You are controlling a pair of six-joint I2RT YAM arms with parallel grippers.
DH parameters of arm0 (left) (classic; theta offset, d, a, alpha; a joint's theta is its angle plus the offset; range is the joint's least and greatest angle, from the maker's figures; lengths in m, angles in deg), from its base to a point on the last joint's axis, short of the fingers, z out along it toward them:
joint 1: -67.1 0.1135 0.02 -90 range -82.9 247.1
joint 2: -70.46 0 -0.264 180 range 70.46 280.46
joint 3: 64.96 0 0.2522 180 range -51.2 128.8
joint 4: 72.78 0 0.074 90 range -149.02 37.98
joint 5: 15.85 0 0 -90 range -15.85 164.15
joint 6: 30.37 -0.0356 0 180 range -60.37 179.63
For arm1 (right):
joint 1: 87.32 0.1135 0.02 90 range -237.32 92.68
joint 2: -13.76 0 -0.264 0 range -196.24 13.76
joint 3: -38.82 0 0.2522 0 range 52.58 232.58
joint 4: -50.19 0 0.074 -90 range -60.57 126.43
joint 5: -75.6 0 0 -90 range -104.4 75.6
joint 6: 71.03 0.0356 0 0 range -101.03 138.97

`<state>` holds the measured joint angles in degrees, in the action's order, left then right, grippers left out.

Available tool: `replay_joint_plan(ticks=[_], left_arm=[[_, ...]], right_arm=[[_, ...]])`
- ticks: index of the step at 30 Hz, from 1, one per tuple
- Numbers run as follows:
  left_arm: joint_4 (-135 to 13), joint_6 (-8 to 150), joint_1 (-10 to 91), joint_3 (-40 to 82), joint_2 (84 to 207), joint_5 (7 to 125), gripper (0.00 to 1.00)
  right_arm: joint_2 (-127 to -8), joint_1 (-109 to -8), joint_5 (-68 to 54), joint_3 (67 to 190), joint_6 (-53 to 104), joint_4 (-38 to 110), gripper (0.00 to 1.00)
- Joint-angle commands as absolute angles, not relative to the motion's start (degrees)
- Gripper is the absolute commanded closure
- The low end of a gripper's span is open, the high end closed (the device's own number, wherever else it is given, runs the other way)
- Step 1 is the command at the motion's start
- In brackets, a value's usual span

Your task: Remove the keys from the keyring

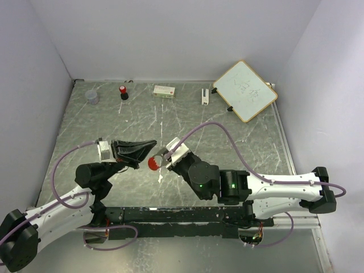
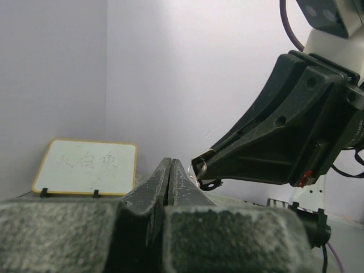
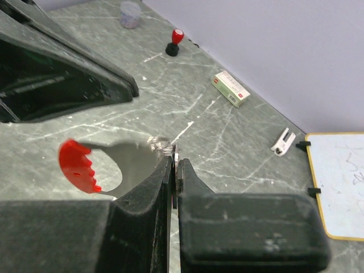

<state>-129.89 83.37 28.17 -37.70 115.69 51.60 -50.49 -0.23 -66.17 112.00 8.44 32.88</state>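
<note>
From above, the two arms meet over the middle of the tabletop. The left gripper and the right gripper point tip to tip, almost touching. The keys hang just off those tips on the side towards the arm bases, showing a red head. Well beyond both grippers, along the far wall, I count one clear cup, one red-handled stamp, one small box, one white clip and one whiteboard

Looking along the left wrist, the left gripper is pressed fully closed, with nothing that I can see between its fingers. The right gripper comes in from its right, and a glint of the keyring sits just beside both tips

Looking along the right wrist, the right gripper is clamped closed on the ring end of the keys, with the keyring poking out at its tip. The bunch runs off to the left of its fingers, its long axis lying across them. I make out one ring and one red-headed key, but I cannot tell whether more blades lie behind it. The left gripper is ahead and to the left, above the bunch. It looks like the free one, and it is the nearer to the red head
</note>
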Motion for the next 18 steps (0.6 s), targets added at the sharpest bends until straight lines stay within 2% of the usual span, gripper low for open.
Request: replay_joint_plan(ticks=[1, 8, 18], left_arm=[[-134.0, 82.4, 28.4, -38.4, 115.4, 55.1, 0.93], [-135.3, 83.4, 28.4, -39.0, 116.9, 54.7, 0.92], [-132.4, 81.2, 28.3, -35.2, 120.8, 47.5, 0.73]], right_arm=[[-48.7, -0.5, -69.2, 114.0, 8.3, 30.3, 1.00], [-49.3, -0.4, -68.6, 114.6, 7.4, 31.0, 1.00], [-49.7, -0.4, -67.8, 114.9, 6.9, 31.5, 1.00]])
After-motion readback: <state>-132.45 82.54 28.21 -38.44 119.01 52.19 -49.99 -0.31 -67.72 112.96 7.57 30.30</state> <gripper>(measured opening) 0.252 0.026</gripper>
